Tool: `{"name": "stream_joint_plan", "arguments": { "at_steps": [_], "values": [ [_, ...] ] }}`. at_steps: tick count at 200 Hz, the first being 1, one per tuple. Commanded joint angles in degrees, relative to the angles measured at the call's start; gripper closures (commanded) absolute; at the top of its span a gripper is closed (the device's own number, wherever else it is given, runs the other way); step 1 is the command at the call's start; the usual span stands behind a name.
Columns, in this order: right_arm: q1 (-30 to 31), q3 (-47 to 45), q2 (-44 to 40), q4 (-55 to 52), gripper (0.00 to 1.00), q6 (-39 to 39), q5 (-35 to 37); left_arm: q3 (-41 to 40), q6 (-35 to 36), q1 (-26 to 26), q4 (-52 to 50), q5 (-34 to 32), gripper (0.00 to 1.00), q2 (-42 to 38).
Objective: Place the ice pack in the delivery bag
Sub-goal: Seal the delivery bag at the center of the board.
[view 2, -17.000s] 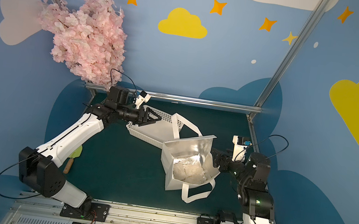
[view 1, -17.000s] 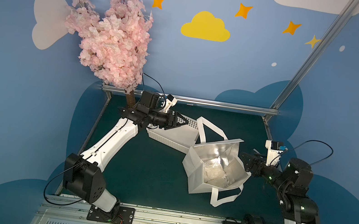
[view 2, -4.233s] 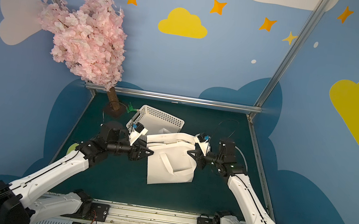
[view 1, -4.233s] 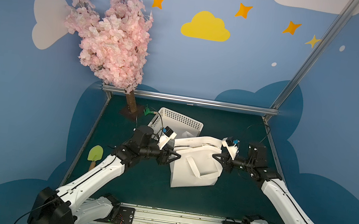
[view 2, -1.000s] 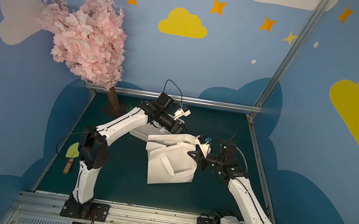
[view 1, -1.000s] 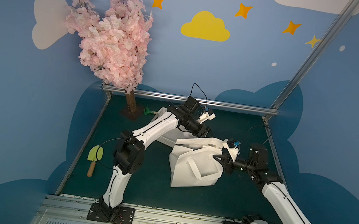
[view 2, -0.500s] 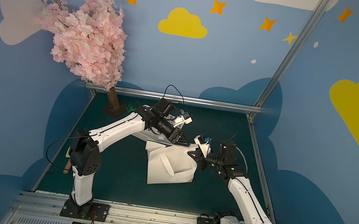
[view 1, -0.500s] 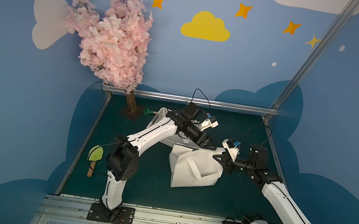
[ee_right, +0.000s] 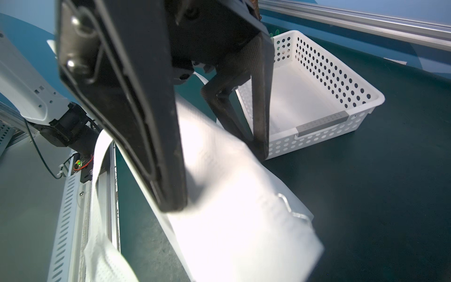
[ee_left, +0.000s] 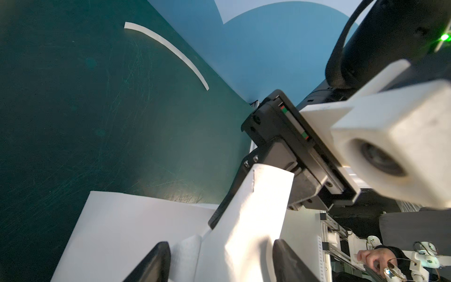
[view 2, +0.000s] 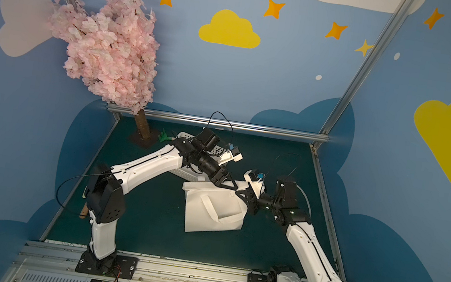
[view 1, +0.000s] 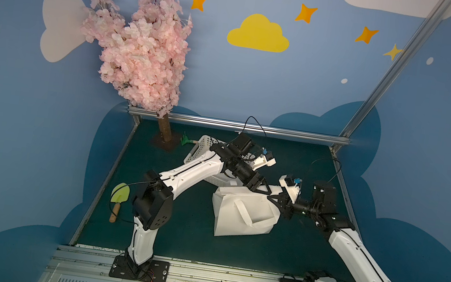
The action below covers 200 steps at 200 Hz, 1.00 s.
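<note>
now the right tool (view 1: 272,199) pinches the delivery bag (view 1: 239,224) rim tight; the left tool (view 1: 262,191), jaws spread, straddles it.

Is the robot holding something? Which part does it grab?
Yes. The right gripper is shut on the delivery bag, pinching its top edge. The left gripper is open around that edge, gripping nothing.

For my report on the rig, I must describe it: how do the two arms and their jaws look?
Both the left arm and the right arm have smooth white link shells, bulky black joint housings and black, tapering jaws. Each wrist carries a white camera block with a blue plug. Thin black cables loop freely near the wrists.
</note>
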Motion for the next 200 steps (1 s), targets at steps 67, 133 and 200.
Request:
{"name": "stream_joint_plan", "arguments": {
  "at_steps": [67,133,200],
  "values": [
    [-2.4,1.2,-0.7,0.0,1.00,-0.6,-2.3,-1.0,6.9,-0.8,-5.9,-7.0,0.33,-1.3],
    [-3.0,1.7,0.3,0.1,1.00,0.1,-4.7,-1.5,8.0,-0.8,-6.2,-9.4,0.35,-0.9],
    [-1.5,2.3,2.7,0.7,1.00,-0.7,-6.6,0.1,10.2,-2.6,-8.2,-9.9,0.39,0.4]
  ]
}}
